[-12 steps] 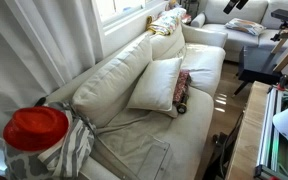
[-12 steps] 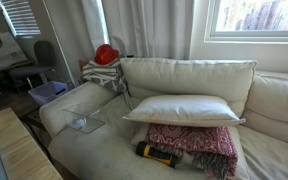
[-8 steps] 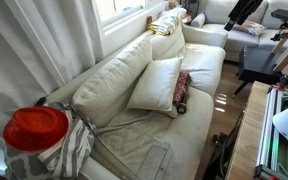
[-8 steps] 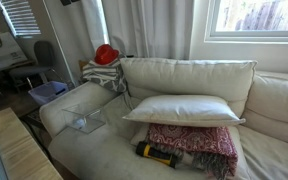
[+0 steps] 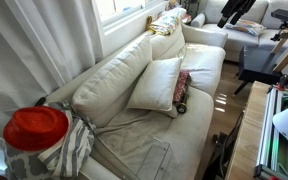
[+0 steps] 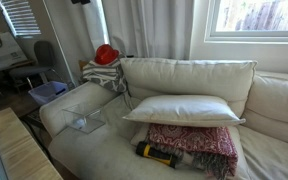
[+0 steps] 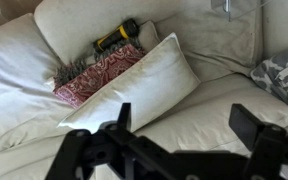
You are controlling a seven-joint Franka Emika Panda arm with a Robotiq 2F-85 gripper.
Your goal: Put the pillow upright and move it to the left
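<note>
The cream-white pillow [image 5: 156,84] lies flat on the sofa seat, resting on a red-pink patterned blanket [image 5: 183,88], and leans against the sofa back. It shows in both exterior views [image 6: 184,110]. In the wrist view the pillow [image 7: 134,90] lies on a slant beyond my gripper [image 7: 184,115]. The gripper is open, empty and well above the seat, with its fingers wide apart. The dark arm [image 5: 236,10] shows at the top right of an exterior view, away from the pillow.
A yellow-black tool [image 6: 159,153] lies in front of the patterned blanket [image 6: 194,138]. A clear plastic box [image 6: 84,122] sits on the sofa's end seat. A red hat [image 6: 106,54] and striped fabric [image 5: 69,150] lie on the armrest. A wooden table [image 6: 14,150] stands nearby.
The arm has shifted a little at the top edge of both exterior views. The pillow and the other things have not moved.
</note>
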